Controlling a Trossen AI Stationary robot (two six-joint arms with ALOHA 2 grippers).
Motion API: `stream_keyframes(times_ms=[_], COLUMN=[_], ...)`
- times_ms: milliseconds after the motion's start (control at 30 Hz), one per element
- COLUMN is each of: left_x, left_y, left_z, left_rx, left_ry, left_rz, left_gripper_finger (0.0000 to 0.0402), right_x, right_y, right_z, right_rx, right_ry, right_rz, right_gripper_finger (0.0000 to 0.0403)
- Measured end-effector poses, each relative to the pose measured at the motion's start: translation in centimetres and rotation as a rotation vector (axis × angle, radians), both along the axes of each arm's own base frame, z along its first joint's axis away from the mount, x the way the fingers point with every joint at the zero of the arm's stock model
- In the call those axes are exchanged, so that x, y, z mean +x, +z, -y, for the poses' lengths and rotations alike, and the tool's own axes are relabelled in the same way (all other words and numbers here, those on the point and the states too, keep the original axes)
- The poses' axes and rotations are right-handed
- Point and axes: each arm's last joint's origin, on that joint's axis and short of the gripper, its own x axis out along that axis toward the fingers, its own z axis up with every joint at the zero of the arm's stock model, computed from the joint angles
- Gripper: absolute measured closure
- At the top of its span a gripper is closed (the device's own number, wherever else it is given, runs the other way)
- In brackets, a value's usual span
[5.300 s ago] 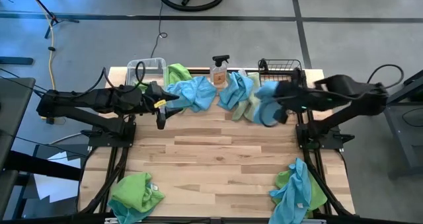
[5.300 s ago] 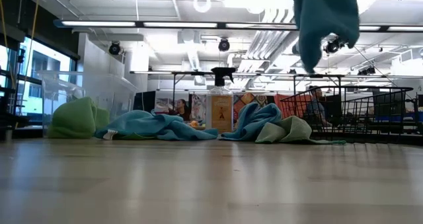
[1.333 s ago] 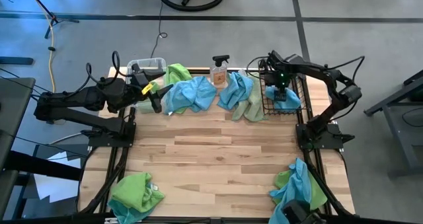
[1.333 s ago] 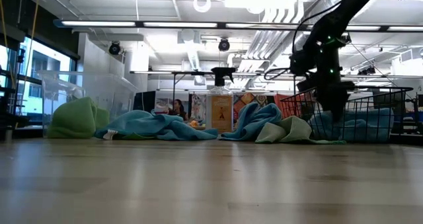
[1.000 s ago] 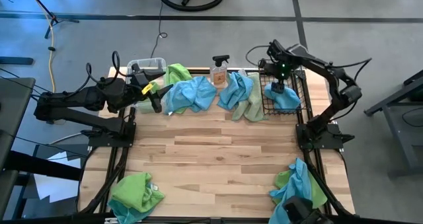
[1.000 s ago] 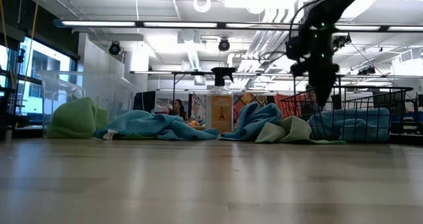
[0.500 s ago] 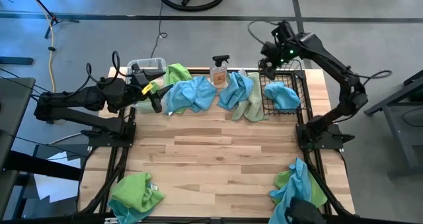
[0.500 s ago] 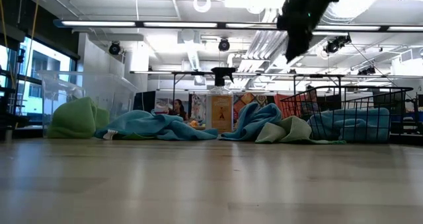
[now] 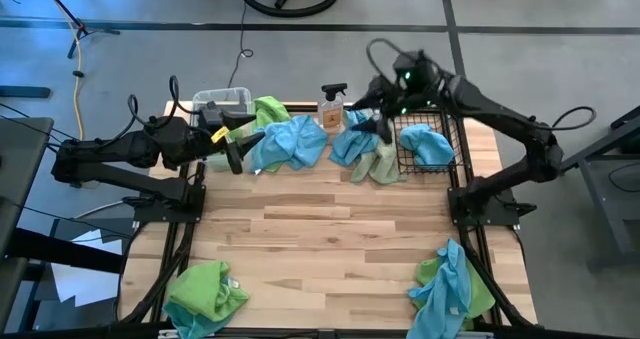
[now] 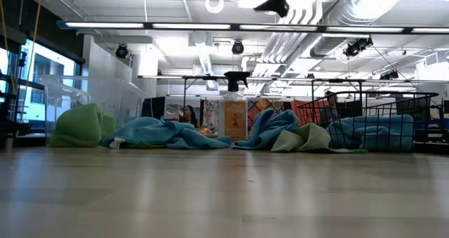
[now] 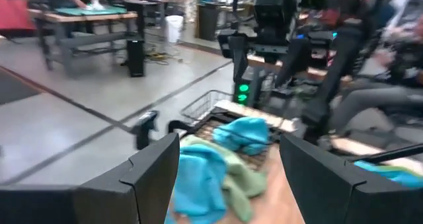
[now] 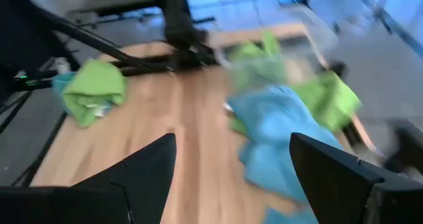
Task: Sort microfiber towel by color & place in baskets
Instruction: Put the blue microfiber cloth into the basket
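My right gripper (image 9: 372,122) hangs open, high above a heap of sky blue and pale green microfiber towels (image 9: 362,144) at the far edge. In the low view it shows at the top (image 10: 277,1). The black wire basket (image 9: 447,107) beside it holds a blue towel (image 9: 428,144). My left gripper (image 9: 237,151) stands open and empty by the clear tub (image 9: 222,101). Its tips are at the left end of another blue towel heap (image 9: 295,141). A green towel (image 9: 268,110) lies against the tub.
A spray bottle (image 9: 333,104) stands at the far edge between the two towel heaps. At the near edge lie a green towel (image 9: 207,291) on the left and a blue-and-green heap (image 9: 450,284) on the right. Bare wood (image 9: 320,229) lies between.
My right gripper has risen out of the wire basket and swung toward the table's left, turning as it went. It now hangs over the blue-and-green heap. The blue towel has stayed in the basket.
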Motion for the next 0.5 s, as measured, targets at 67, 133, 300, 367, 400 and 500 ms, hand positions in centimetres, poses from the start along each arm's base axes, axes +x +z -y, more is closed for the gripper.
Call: stream_keyframes(times_ms=[67, 133, 300, 367, 400, 500], left_x=[0.0, 0.0, 0.0, -0.1, -0.1, 0.0], left_y=[0.1, 0.1, 0.1, 0.2, 0.3, 0.2], left_z=[0.1, 0.3, 0.7, 0.8, 0.8, 0.9], left_rx=[-0.013, -0.019, -0.034, -0.037, -0.039, -0.056], left_ry=[-0.045, -0.101, -0.246, -0.294, -0.31, -0.324], left_rz=[0.013, 0.015, 0.017, 0.024, 0.027, 0.025], left_gripper_finger=[0.0152, 0.0152, 0.0152, 0.0152, 0.0152, 0.0152], right_x=[1.1, 2.0, 3.6, 3.9, 4.0, 4.1], right_y=[0.3, 0.7, 2.0, 2.4, 2.5, 2.5], right_z=[-2.0, -3.8, -8.1, -9.6, -10.3, -11.8], right_rx=[-0.026, -0.048, -0.045, -0.051, -0.058, -0.086], right_ry=[0.007, -0.011, -0.063, -0.089, -0.1, -0.092], right_rz=[0.019, 0.051, 0.177, 0.218, 0.23, 0.232], right_gripper_finger=[0.0111, 0.0111, 0.0111, 0.0111, 0.0111, 0.0111])
